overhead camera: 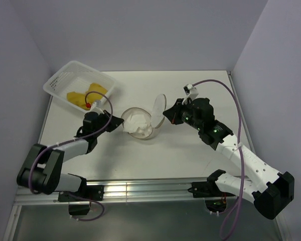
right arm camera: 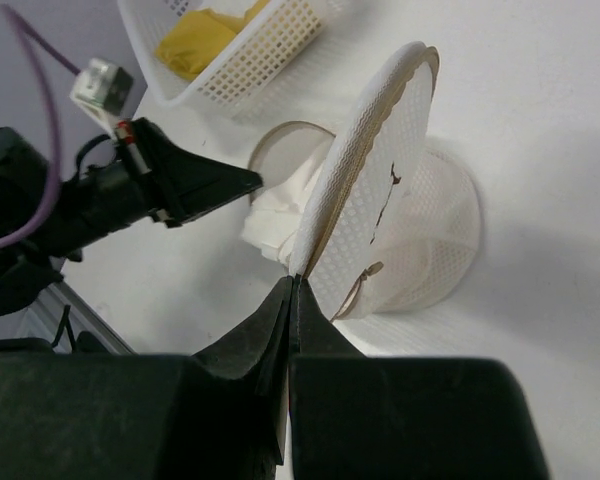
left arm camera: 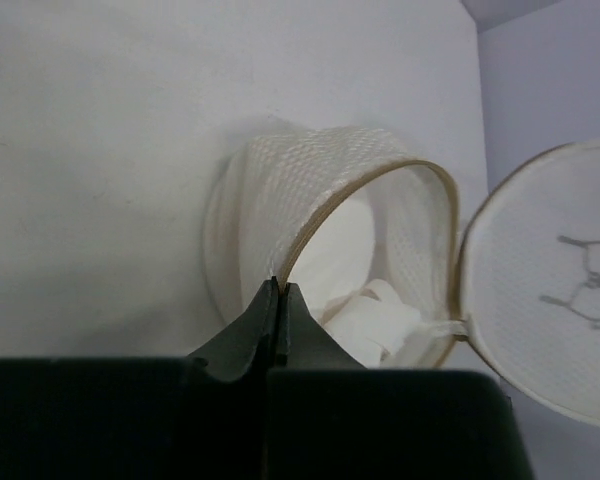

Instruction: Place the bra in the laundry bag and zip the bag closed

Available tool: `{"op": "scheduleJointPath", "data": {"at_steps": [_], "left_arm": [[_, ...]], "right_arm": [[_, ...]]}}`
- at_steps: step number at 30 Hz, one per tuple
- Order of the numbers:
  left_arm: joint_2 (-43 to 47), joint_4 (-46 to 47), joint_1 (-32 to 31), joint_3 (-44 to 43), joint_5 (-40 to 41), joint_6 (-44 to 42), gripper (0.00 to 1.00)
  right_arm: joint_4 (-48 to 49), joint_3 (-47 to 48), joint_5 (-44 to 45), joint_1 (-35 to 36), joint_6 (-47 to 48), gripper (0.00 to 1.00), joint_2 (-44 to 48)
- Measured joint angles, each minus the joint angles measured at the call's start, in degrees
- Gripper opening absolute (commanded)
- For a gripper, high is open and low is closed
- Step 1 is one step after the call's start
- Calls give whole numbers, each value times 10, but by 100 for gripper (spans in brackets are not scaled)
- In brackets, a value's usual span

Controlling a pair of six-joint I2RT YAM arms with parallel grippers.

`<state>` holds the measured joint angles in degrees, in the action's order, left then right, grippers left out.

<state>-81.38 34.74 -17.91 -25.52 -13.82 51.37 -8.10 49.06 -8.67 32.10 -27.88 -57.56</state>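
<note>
White perforated plastic, the basket (overhead camera: pixel 60 80) sits upper left with something yellow inside. Right of it, the left gripper (overhead camera: pixel 116 124) is pressed together on the tan hoop of the laundry bag (left arm camera: pixel 280 190), a translucent mesh drum at centre frame. The bra (overhead camera: pixel 135 122) is already inside, a soft white bundle. The right gripper (overhead camera: pixel 166 114) pinches the stiff round lid (overhead camera: pixel 159 108), which stands open. Closing and zipping remain.

Plastic basket (overhead camera: pixel 60 83) of yellow cloth (overhead camera: pixel 88 94) on a white desk (overhead camera: pixel 155 160).
The white perforated basket sits at the desk's far left corner, set askew to the edges and close to the left wall, with the crumpled yellow cloth lying inside it. A metal rail (overhead camera: pixel 140 190) runs along the desk's near edge.
</note>
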Motion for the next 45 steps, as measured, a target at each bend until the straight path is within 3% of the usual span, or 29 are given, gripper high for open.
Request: {"op": "scheduleJointPath", "data": {"at_steps": [6, 13, 22, 29, 34, 39, 45], "left_arm": [[154, -163, 0, -43, -1, -7, 0], [295, -368, 0, -200, -13, -50, 0], [280, -499, 6, -278, -44, -87, 0], [246, -468, 5, -221, -109, -76, 0], [230, -550, 3, -243, -123, -94, 1], [233, -545, 7, -195, -156, -97, 0], [224, -603, 37, -166, -189, -91, 0]], "right_arm": [[-46, 58, 31, -12, 3, 0, -9], [-70, 181, 79, -14, 13, 0, 21], [-107, 204, 97, -7, 17, 0, -6], [-107, 216, 143, 53, 27, 0, -58], [-165, 248, 239, 120, 68, 0, -78], [-120, 255, 271, 204, 78, 0, -86], [-129, 195, 315, 208, 95, 0, -80]]}}
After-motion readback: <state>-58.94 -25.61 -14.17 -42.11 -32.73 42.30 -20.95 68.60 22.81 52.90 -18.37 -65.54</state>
